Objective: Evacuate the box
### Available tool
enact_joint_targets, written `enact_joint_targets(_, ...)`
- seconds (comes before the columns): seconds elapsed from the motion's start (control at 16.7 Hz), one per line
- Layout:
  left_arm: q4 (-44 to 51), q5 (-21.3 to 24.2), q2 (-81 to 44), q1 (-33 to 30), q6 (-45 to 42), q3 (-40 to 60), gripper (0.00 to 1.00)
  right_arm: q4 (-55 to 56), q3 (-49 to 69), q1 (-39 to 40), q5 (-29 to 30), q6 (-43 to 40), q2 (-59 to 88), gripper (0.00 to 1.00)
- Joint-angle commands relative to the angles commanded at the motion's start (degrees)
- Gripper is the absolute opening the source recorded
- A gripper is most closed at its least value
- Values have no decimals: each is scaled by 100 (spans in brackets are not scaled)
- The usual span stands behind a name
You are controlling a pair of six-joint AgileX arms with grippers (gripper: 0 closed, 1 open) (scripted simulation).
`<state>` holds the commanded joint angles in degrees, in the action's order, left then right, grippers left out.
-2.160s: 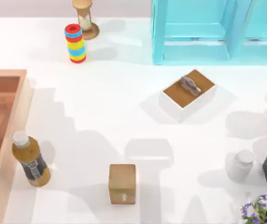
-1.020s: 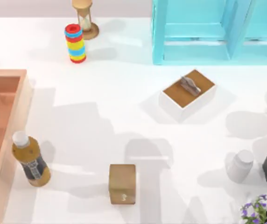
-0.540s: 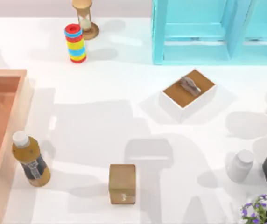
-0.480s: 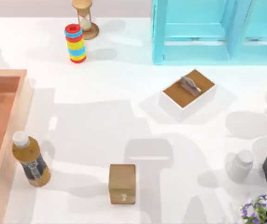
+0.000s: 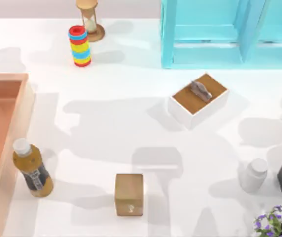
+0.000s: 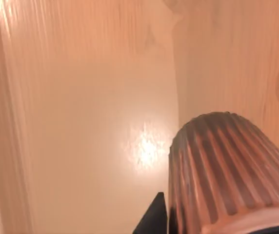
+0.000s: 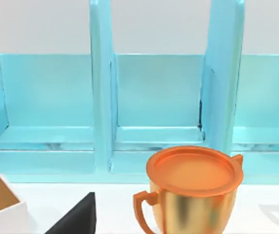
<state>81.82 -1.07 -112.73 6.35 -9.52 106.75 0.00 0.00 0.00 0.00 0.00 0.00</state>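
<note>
Now the left gripper (image 6: 151, 222) holds a ribbed cup (image 6: 227, 170) above the box (image 5: 3, 143) floor; shadows have shifted, suggesting 1 item leaving.

Dark arm part gone from box (image 5: 5, 148) left edge (arm shadows shifted).

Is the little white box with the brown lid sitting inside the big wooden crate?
No, in the top view the white box stands on the table right of the middle, well apart from the crate at the left edge.
</note>
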Motion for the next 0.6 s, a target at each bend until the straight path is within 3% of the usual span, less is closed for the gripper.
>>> enact_joint_targets(0.6,-1168,60,-717,-2473,2532,-244,0,0,0,0,0,0,0,100)
